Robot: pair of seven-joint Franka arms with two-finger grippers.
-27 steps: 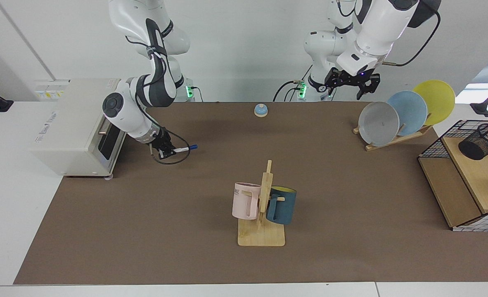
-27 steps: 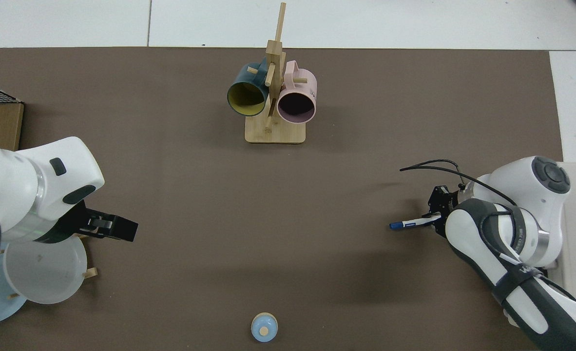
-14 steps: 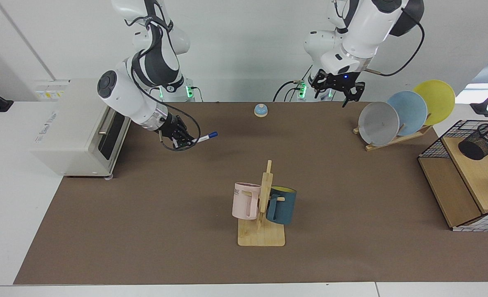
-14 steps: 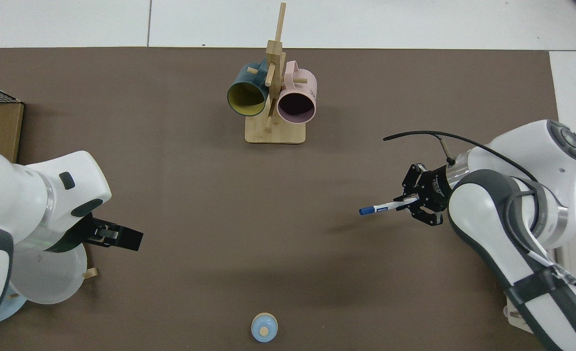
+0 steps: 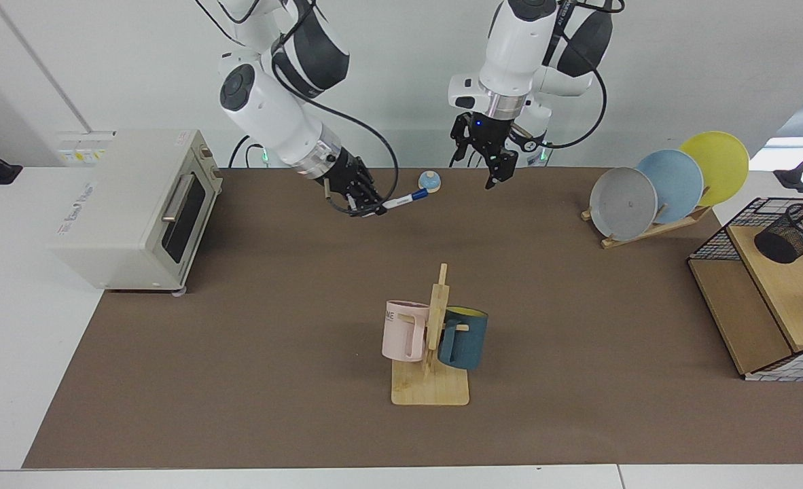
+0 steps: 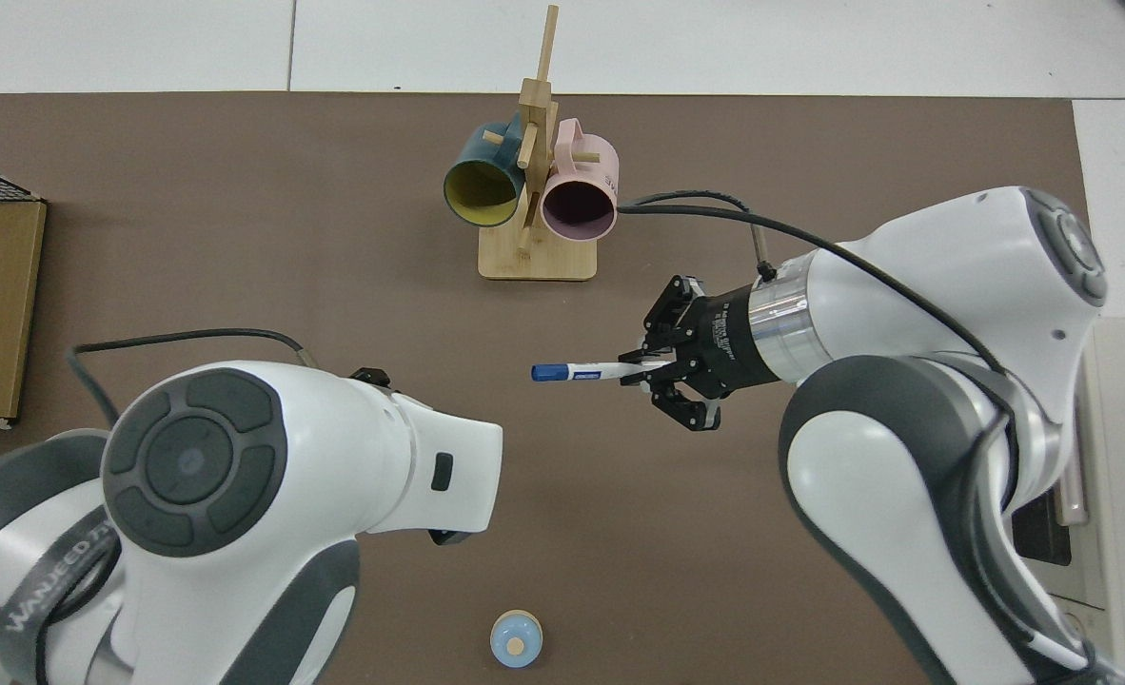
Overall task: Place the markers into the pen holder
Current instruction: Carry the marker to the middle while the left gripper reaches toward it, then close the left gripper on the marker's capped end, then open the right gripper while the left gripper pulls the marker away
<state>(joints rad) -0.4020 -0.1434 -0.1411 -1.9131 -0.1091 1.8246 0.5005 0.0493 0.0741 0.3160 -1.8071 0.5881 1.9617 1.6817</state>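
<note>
The white marker (image 5: 401, 200) with its blue cap is lifted above the mat, lying nearly level with the cap pointing toward the table's middle. My right gripper (image 5: 373, 208) is shut on its uncapped end. From above, the marker (image 6: 586, 371) juts out of that same gripper (image 6: 637, 367). My left gripper (image 5: 491, 171) hangs open and points down at the back centre, a short way past the marker's cap; in the top view its own arm hides it. The black mesh pen holder (image 5: 792, 234) leans on the wooden shelf of the wire rack at the far side, away from both grippers.
A white toaster oven (image 5: 130, 204) stands at one end and a wire rack (image 5: 748, 305) at the other. A mug tree (image 5: 432, 339) with a pink and a blue mug stands mid-table. A blue bell (image 5: 430, 180) sits just beyond the marker's cap. Plates (image 5: 666, 183) stand in a wooden rack.
The right arm has raised the marker from near the oven and carried it toward the table's middle. The left arm has swung from above the plates to the back centre.
</note>
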